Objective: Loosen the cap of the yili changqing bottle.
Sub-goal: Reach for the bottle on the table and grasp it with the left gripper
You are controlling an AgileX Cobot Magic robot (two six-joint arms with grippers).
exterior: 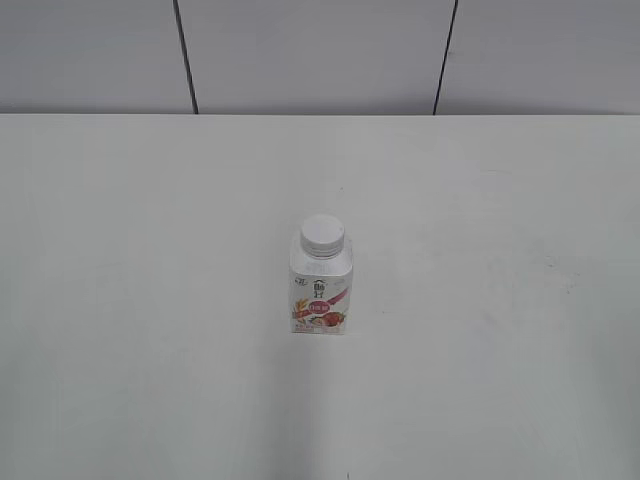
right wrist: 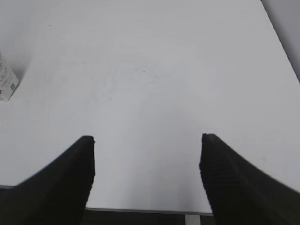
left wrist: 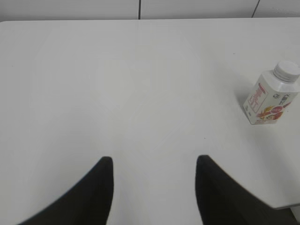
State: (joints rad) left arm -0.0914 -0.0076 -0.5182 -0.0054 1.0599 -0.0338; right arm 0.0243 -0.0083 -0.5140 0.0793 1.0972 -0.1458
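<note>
One object faces you in the exterior view: the yili changqing bottle [exterior: 321,283] stands upright near the middle of the white table [exterior: 130,300], the cap [exterior: 323,234] on its neck, grey wall panels [exterior: 310,50] behind it. From the left wrist, you see the left gripper [left wrist: 153,161] with jaws spread over bare tabletop, the bottle well off at the right edge. From the right wrist, the right gripper [right wrist: 146,140] is likewise spread wide, with the bottle's corner barely showing at the left edge.
</note>
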